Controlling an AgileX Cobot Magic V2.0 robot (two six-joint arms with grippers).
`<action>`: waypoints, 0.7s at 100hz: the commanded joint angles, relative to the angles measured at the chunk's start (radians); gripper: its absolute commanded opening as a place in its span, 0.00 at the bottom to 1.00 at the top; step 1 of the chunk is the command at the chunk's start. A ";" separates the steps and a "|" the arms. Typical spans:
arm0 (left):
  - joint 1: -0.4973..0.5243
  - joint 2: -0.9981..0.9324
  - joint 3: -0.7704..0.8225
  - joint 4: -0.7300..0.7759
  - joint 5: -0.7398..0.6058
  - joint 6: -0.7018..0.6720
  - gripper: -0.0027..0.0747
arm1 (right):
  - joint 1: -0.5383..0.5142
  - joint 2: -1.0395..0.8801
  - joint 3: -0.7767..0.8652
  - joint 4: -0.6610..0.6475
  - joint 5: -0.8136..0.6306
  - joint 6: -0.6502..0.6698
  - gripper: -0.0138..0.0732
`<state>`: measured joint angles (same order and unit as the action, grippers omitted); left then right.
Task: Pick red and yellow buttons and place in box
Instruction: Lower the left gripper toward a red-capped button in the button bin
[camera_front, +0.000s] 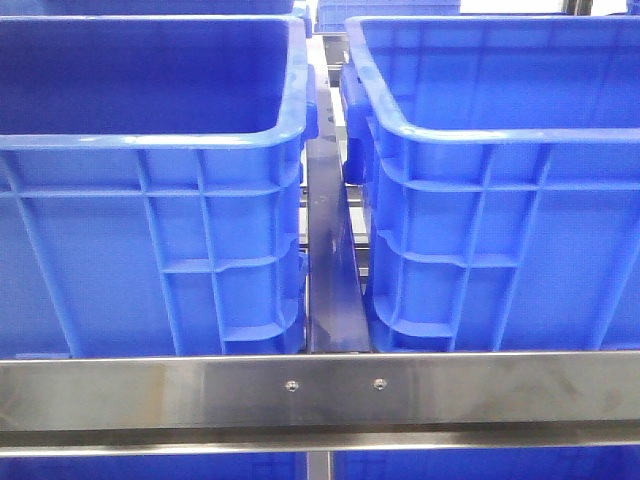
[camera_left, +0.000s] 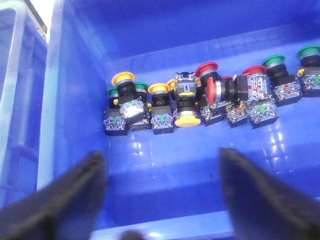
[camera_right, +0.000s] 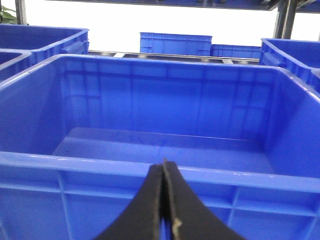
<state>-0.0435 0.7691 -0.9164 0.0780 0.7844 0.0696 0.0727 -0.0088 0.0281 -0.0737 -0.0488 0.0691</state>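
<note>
A deep blue plastic crate (camera_left: 165, 165) holds a row of push buttons along its far wall: yellow-capped buttons (camera_left: 159, 90), red mushroom-capped buttons (camera_left: 206, 68) and green ones (camera_left: 274, 61). The left end effector (camera_left: 162, 175) hangs above them, fingers wide apart. The right end effector (camera_right: 163, 200), pressed together and empty, faces an empty blue box (camera_right: 165, 170). The buttons look light, rigid and glossy; gripping the squarish black body seems safer than the rounded cap.

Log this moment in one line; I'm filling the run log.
left pincer open above buttons | right pincer shut, empty, facing box
</note>
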 joint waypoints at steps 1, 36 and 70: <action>0.001 0.001 -0.036 -0.024 -0.072 0.001 0.68 | -0.002 -0.023 -0.001 0.002 -0.087 -0.001 0.08; 0.001 0.147 -0.119 -0.125 0.029 0.240 0.67 | -0.002 -0.023 -0.001 0.002 -0.087 -0.001 0.08; 0.001 0.492 -0.371 -0.289 0.182 0.886 0.67 | -0.002 -0.023 -0.001 0.002 -0.087 -0.001 0.08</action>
<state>-0.0435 1.2009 -1.2015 -0.1692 0.9773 0.8159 0.0727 -0.0088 0.0281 -0.0737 -0.0488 0.0691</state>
